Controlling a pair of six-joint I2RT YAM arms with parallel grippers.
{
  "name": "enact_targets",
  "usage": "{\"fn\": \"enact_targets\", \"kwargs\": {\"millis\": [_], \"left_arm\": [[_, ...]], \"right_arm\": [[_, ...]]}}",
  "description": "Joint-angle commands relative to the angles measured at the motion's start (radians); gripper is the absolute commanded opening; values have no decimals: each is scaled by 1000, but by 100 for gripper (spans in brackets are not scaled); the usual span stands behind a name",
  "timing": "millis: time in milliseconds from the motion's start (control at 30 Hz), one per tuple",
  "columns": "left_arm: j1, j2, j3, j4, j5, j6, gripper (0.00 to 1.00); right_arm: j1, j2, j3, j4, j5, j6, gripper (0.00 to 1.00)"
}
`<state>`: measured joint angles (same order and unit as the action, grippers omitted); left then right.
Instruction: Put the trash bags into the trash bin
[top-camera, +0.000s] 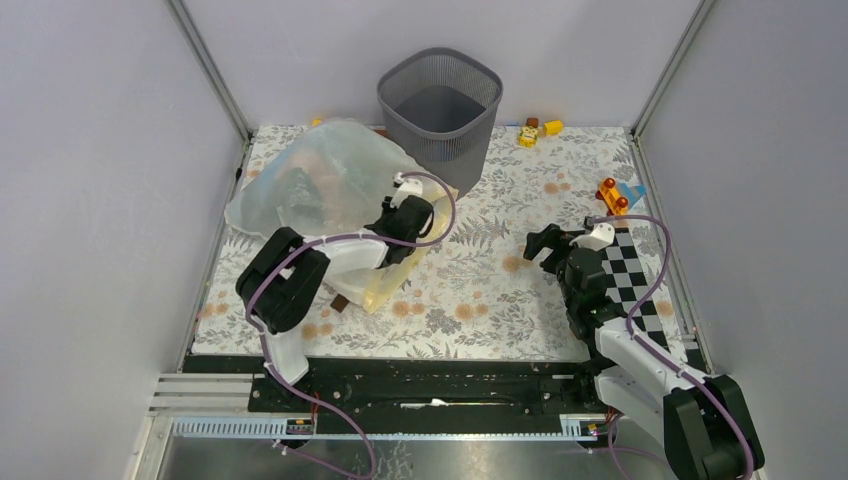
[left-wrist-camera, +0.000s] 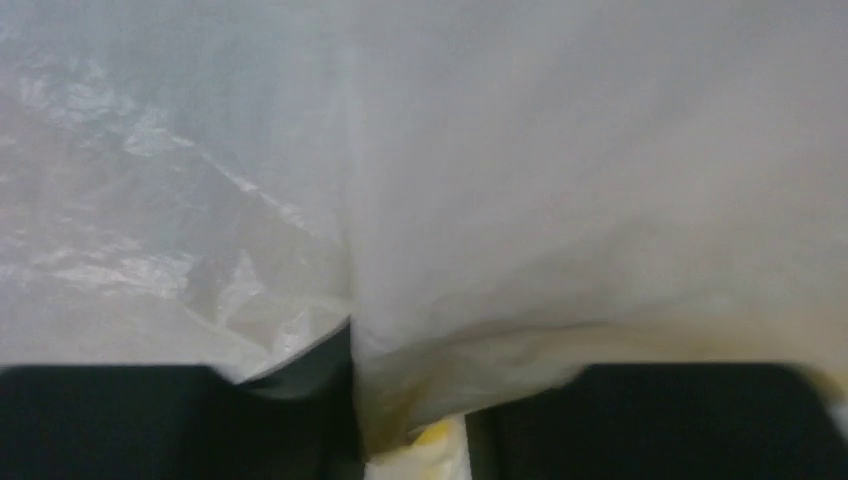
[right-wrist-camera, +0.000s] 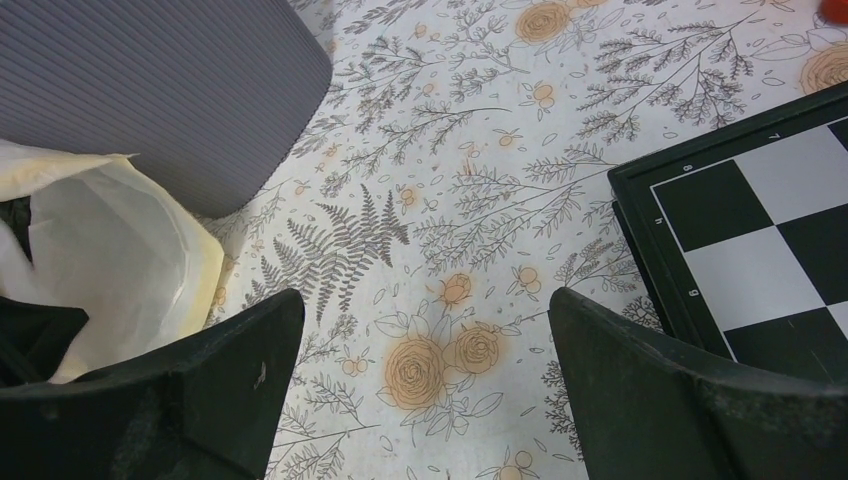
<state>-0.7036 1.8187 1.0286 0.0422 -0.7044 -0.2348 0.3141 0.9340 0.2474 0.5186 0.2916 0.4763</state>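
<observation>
I see the trash bin (top-camera: 445, 145), dark grey mesh with an open rounded-square mouth, standing upright at the far middle of the surface (top-camera: 480, 280). I can pick out the cloudy whitish trash bag on the table beside it.

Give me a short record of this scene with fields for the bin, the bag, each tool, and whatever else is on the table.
bin: dark grey mesh trash bin, upright at the far edge, no bag seen inside
bag: large cloudy whitish bag with cream-yellow rim, on the table beside the bin
left tool: pressed into that bag, plastic between its fingers; grip unclear
right tool: open, empty, above the floral tablecloth
other: chessboard at right; orange toy beyond it; yellow toys right of the bin
</observation>
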Motion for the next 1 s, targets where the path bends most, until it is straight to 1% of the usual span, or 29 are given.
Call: {"fn": "enact_targets", "kwargs": {"millis": [0,33,67,100,133,200,233,300,333,433,467,500,600,667,733,800,833,900,967], "left_arm": [[35,-33,71,-23,-37,-16,16],[33,-66,68,-48,-48,-16,2],[31,-100,72,-94,-58,-26,0],[29,-140,77,-144,-65,-45,0],[29,-178,83,-199,-70,-62,0],[30,-248,102,-303,-91,-98,0],[32,-275,116,-351,-95,-107,0],[32,-309,159,-445,-90,-126,0],[34,-316,194,-498,-74,-137,0],[33,-296,335,-683,-10,-161,0],[33,-282,380,-728,4,-161,0],[34,-270,423,-774,11,-155,0],[53,-235,533,-881,47,-100,0],[67,-208,607,-954,53,-62,0],[77,-197,636,-1000,29,-36,0],[85,-208,622,-1006,23,-12,0],[89,-215,610,-1006,28,-4,0],[101,-228,591,-1007,40,9,0],[113,-243,568,-1007,51,16,0]], "right_arm": [[4,-32,-8,43,-33,-6,100],[5,-37,-5,42,-59,-14,100],[5,-43,1,35,-97,-22,100],[6,-52,2,37,-168,-35,98],[9,-58,-10,75,-212,-34,97],[26,-44,-58,209,-282,-17,91],[39,-30,-58,234,-288,-12,88],[104,6,-24,253,-309,-5,82],[137,27,-8,271,-315,-4,77],[243,100,57,293,-299,-3,65],[277,122,80,287,-286,-3,60],[307,149,96,286,-260,5,57],[396,213,106,377,-193,53,52],[455,269,126,413,-129,81,51],[521,334,149,466,-63,94,50],[582,406,185,509,-11,96,46],[605,443,214,511,9,96,41],[643,519,273,517,36,101,24],[677,601,328,544,46,120,11]]}}
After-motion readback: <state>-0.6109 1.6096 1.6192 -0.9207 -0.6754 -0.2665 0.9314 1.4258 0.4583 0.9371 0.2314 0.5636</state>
